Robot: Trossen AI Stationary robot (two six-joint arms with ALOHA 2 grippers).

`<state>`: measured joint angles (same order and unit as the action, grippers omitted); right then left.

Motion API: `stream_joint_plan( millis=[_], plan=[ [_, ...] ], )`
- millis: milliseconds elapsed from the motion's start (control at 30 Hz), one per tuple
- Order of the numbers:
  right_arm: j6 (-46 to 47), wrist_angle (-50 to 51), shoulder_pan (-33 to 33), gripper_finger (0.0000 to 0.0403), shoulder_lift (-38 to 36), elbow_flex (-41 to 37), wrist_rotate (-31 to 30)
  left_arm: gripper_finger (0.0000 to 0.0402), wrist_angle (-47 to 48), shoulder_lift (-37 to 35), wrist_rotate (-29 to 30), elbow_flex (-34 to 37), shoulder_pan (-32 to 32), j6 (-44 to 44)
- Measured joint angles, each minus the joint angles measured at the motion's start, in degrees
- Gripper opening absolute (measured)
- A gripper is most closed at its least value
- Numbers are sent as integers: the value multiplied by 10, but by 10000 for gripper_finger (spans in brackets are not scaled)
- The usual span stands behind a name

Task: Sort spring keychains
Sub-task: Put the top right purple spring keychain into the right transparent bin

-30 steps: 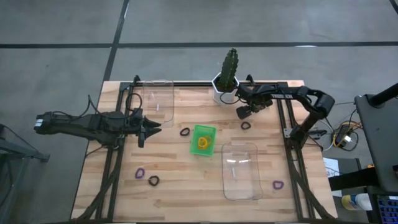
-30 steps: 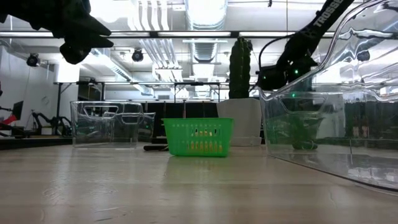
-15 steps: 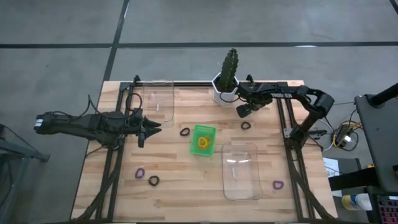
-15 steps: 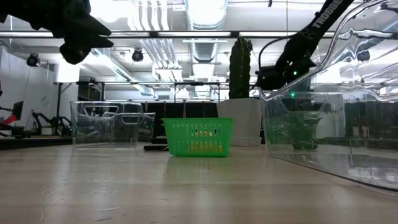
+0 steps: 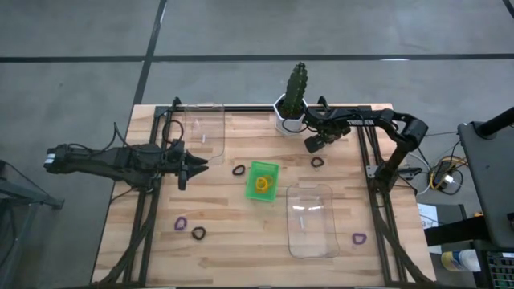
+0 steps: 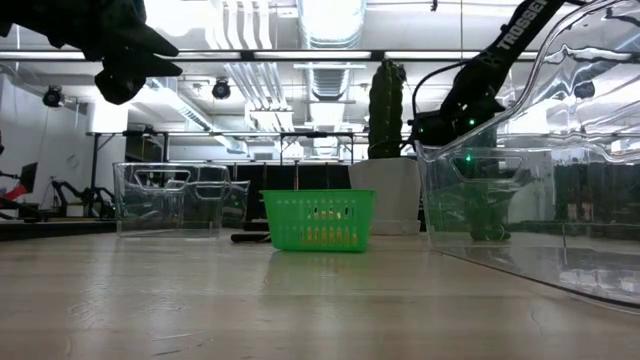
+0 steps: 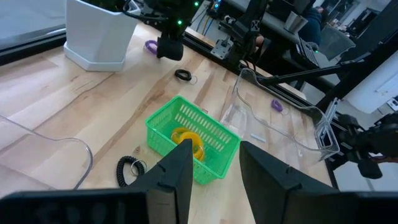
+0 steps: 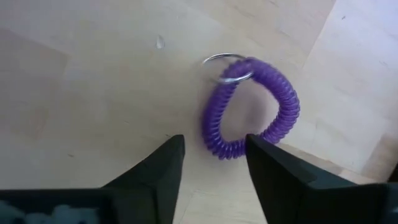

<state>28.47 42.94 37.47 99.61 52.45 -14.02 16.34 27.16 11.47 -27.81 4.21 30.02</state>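
Right gripper (image 8: 208, 168) has edged nearer, jaws open above the purple coiled spring keychain (image 8: 252, 109); next, lower and close.

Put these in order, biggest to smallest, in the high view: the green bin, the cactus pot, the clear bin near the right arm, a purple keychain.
1. Clear bin
2. Cactus pot and green bin: look alike, can't rank
3. Purple keychain

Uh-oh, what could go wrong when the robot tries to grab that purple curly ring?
The purple keychain lies flat on the wood, ahead of the right gripper, whose fingers are open. It might close on air, or nudge the loop away. The white plant pot stands close by, so the arm could bump it. The metal ring could snag a fingertip.
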Motion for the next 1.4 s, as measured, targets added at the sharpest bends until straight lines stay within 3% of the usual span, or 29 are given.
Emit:
stream_joint_plan(
  millis=[367, 633, 867, 1133, 1400],
  plan=[
    [3, 30, -2, 43, 1, -3, 3, 124, 0, 0, -1, 0, 0, 0],
    [38, 121, -29, 15, -35, -11, 23, 124, 0, 0, -1, 0, 0, 0],
    [79, 145, -69, 13, -158, -10, 69, 124, 0, 0, -1, 0, 0, 0],
    [83, 130, -104, 13, -330, -9, 193, 124, 0, 0, -1, 0, 0, 0],
    [110, 33, -139, 13, -486, -13, 314, 124, 0, 0, -5, 0, 0, 0]
  ],
)
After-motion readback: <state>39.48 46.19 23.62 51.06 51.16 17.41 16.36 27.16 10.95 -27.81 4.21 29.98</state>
